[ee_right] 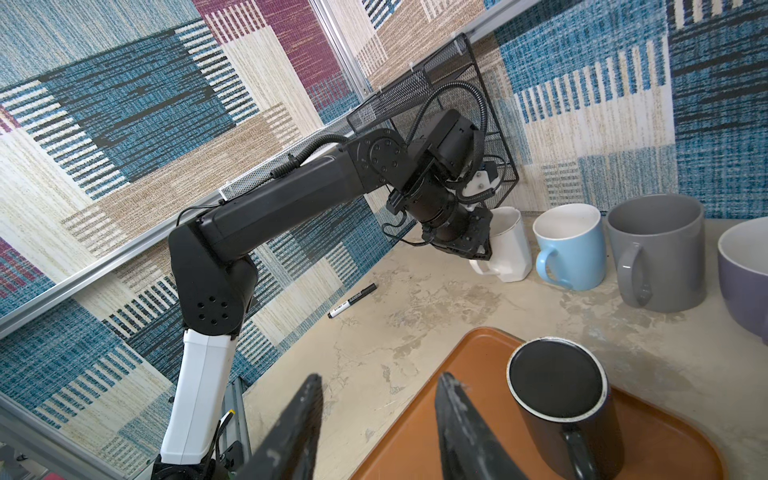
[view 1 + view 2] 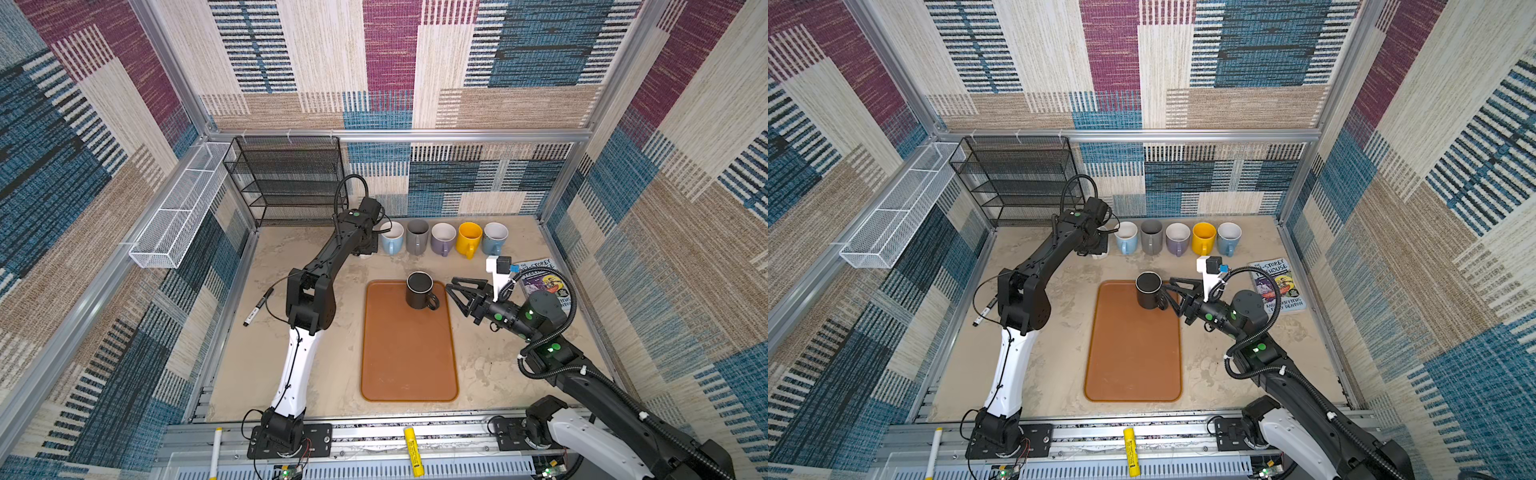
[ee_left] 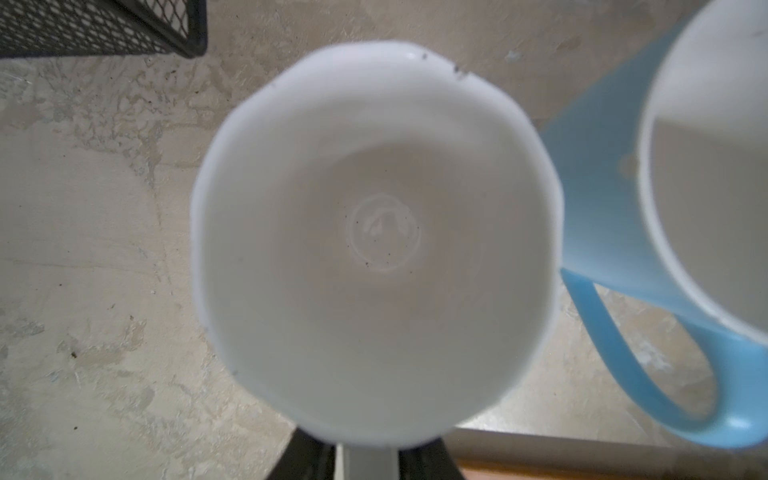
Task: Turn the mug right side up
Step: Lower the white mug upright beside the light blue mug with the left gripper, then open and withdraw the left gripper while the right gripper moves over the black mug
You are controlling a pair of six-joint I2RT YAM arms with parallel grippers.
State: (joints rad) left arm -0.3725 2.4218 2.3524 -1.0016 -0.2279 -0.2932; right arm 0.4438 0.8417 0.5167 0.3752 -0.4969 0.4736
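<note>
Black mug (image 1: pixel 557 399) stands bottom-up on the far end of the orange tray (image 2: pixel 409 357), its handle toward the right gripper (image 1: pixel 380 377), whose jaws stand apart and empty just beside it. Farther back, a white mug (image 3: pixel 374 241) stands upright at the left end of the row of mugs (image 2: pixel 417 237). The left gripper (image 1: pixel 482 249) is at its handle; I cannot tell whether it grips.

Most of the tray (image 2: pixel 409 357) is bare, with open desk (image 2: pixel 490 365) either side. The black mug (image 2: pixel 419 293) stands at its far end, the right claw (image 2: pixel 450 283) just beside its handle; behind, a gap, then a packed mug row (image 2: pixel 417 243).
</note>
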